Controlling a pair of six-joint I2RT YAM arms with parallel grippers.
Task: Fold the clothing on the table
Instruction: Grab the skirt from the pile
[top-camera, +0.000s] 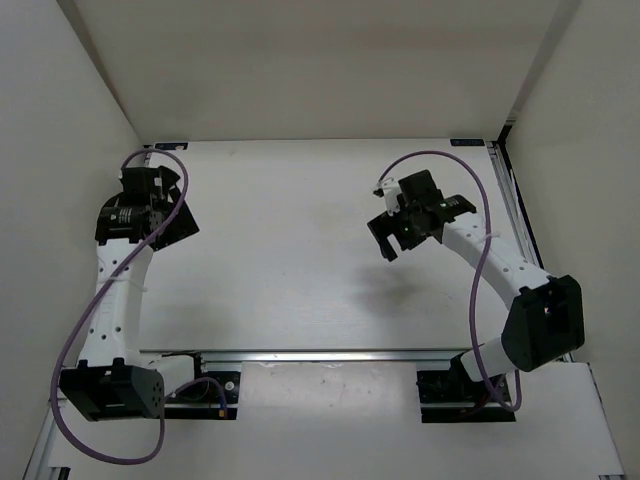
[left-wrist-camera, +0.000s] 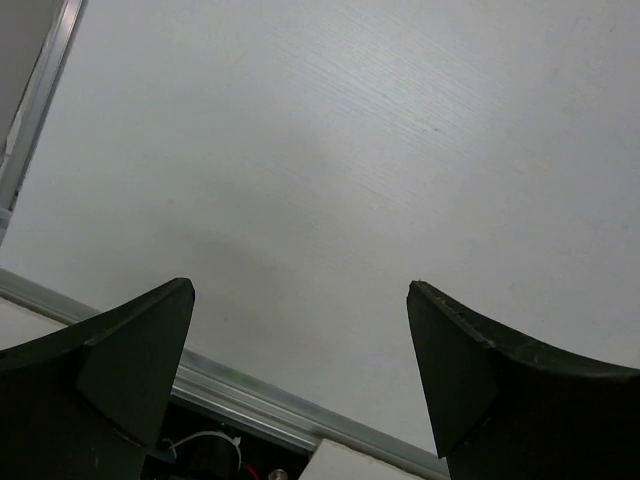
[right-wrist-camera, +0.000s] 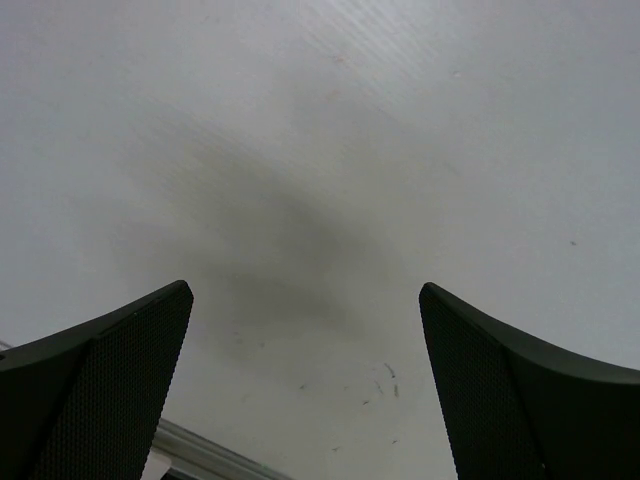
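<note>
Left gripper (left-wrist-camera: 300, 284) is hovering at the upper left of the top view, jaws spread wide — gripping nothing. Right gripper (right-wrist-camera: 306, 286) is hanging right of centre, elbow bent, jaws likewise spread over the white table (top-camera: 290, 270). The clothing is showing in no view.

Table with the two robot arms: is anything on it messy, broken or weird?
Nothing is spilled or broken. The odd part: the flat matte white table shows no clothing in any view. The black left claw and black right claw hang open, holding nothing. A few faint dark scuff marks dot the tabletop.
</note>
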